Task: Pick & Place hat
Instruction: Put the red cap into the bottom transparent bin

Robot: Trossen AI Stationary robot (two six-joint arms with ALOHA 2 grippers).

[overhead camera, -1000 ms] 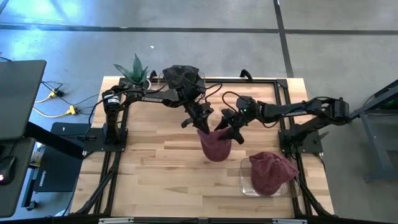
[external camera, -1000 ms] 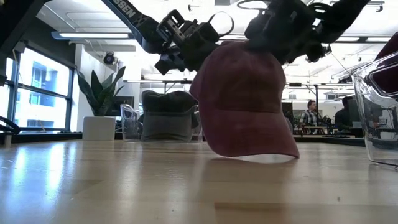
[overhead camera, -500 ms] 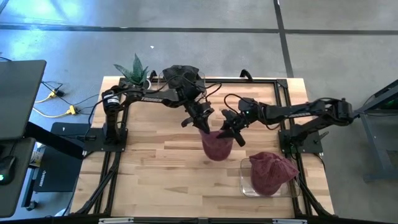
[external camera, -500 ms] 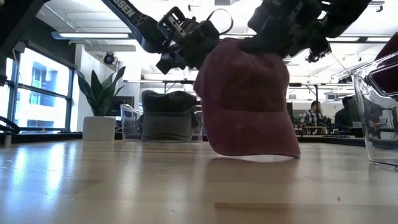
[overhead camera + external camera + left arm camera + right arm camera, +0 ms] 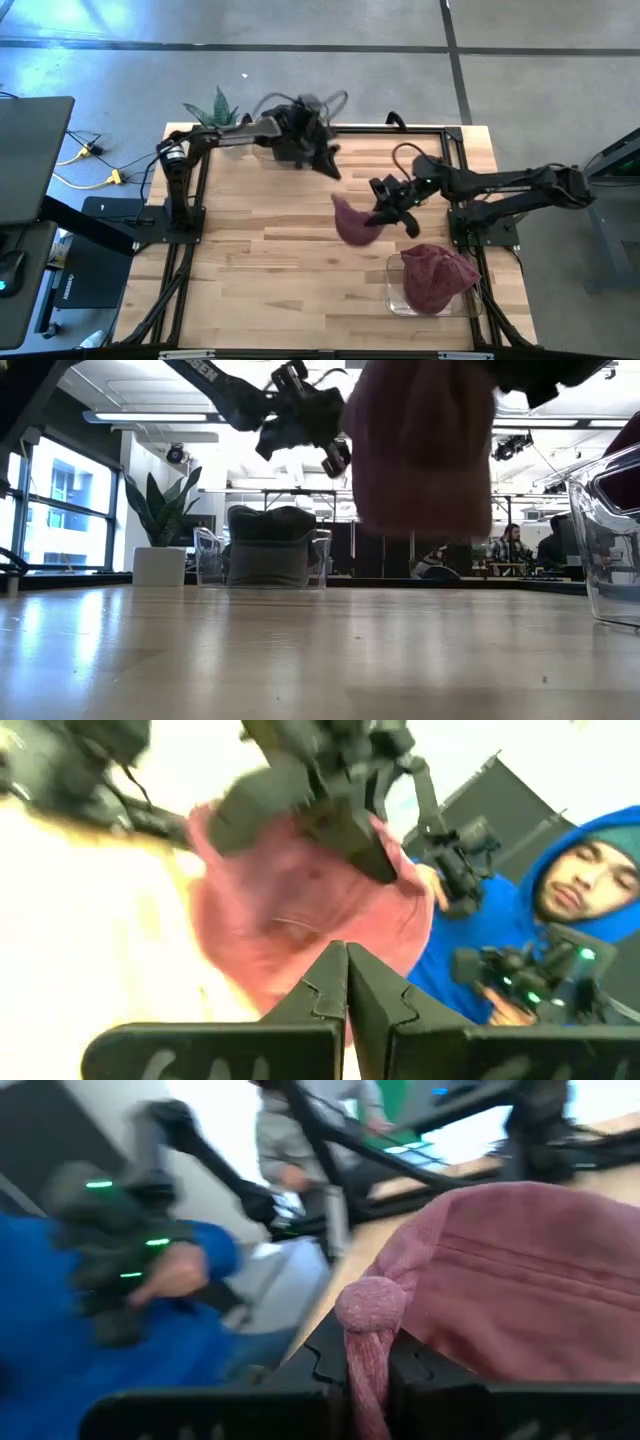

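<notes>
Hanging clear above the table (image 5: 260,250): one maroon hat (image 5: 350,221), its fabric clamped in the right gripper (image 5: 385,215). Left gripper (image 5: 322,160): fingers pressed together, holding nothing, near the table's far edge. Second maroon hat (image 5: 432,278) lies in a clear bin (image 5: 395,300).

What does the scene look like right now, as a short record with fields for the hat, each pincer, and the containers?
hat in play: maroon hat, lifted off the table
right pincer: right pincer shut on the maroon hat's fabric, above the table's middle
left pincer: left pincer shut, empty, near the table's far edge
near-right bin: clear bin holding a second maroon hat
far bin: clear bin with a dark hat
other: potted plant at the far-left corner
</notes>
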